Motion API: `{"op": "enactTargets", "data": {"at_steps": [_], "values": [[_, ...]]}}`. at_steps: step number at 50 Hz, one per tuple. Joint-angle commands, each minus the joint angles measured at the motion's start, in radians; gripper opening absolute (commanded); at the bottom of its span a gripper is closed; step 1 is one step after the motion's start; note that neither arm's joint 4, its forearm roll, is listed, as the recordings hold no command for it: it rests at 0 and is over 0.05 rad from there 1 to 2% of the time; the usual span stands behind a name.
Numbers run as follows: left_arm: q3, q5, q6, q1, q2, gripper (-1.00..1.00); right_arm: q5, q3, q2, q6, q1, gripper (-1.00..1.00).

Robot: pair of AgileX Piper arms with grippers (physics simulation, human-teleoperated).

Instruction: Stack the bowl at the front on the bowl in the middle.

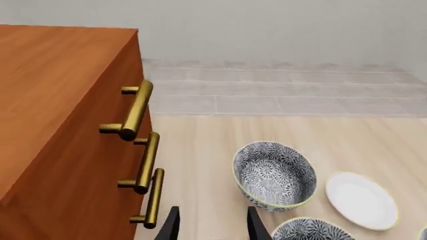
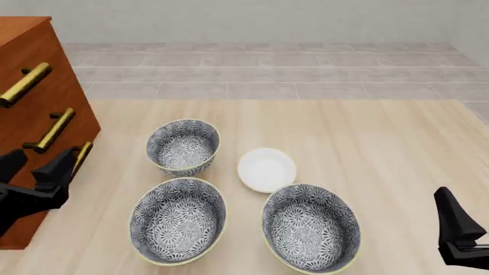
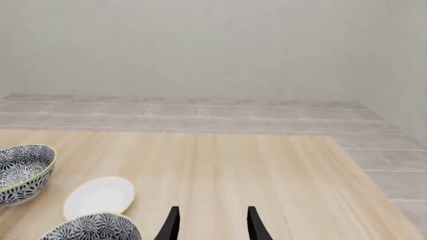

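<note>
Looks to us like a rendered home dining or kitchen corner. We've got a pale wooden table (image 2: 397, 143) set with patterned bowls (image 2: 183, 146) and a small white dish (image 2: 266, 169), a wooden drawer cabinet (image 2: 31, 114) with brass handles (image 2: 25, 84) at its left edge, plus grey tiled floor (image 2: 267, 74) and a plain wall (image 2: 267, 20) behind.

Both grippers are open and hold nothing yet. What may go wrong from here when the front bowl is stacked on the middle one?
1. The three bowls look alike, so the front bowl or the middle bowl may be confused with the far bowl.
2. The white dish lies close between them; a carried bowl might knock it.
3. The left gripper is near the cabinet handles and could bump them.
</note>
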Motion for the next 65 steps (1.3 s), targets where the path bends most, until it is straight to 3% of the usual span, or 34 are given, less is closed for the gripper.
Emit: {"op": "enactTargets", "data": {"at_steps": [1, 7, 26, 43, 65], "values": [[-0.152, 0.046, 0.032, -0.051, 0.253, 1.0, -0.006, 0.0, 0.011, 0.006, 0.0, 1.0], [-0.226, 0.116, 0.052, -0.071, 0.317, 1.0, -0.006, 0.0, 0.013, 0.012, 0.0, 1.0], [-0.376, 0.309, -0.001, -0.146, 0.432, 1.0, -0.016, 0.001, 0.03, 0.015, 0.006, 1.0], [-0.414, 0.328, -0.058, -0.158, 0.513, 1.0, -0.023, 0.001, 0.043, 0.021, 0.012, 1.0], [-0.495, 0.296, -0.192, -0.164, 0.646, 1.0, -0.024, 0.001, 0.046, 0.022, 0.014, 1.0]]}}
